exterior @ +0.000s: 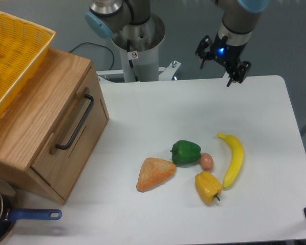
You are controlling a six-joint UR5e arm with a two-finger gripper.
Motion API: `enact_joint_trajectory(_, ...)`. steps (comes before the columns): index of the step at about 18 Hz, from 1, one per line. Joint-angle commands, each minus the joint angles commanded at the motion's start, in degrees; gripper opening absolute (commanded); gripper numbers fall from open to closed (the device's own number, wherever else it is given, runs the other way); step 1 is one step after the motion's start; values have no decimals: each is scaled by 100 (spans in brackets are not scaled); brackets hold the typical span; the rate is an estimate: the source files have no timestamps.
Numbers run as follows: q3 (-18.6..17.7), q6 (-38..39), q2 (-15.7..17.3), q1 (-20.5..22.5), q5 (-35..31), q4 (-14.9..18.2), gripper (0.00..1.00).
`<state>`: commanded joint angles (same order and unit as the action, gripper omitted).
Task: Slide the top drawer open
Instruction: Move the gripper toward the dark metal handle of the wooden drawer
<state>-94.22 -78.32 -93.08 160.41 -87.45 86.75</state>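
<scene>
While top drawer (71, 135) sits shut in oak cabinet (35, 109) at surface's left, black bar handle (75, 122) untouched. Tool (218, 62) hangs high over far edge of surface (194, 117), well apart from drawer, fingers spread wide, blue light lit on wrist. No legible writing.

Light-oak top drawer (71, 133) with black handle (75, 123); yellow mesh basket (15, 61); green pepper (185, 152).
</scene>
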Motion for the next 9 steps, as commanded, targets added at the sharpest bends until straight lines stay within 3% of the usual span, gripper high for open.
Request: enact_joint_trajectory(9,123,2020,-70,-676,88,9,100)
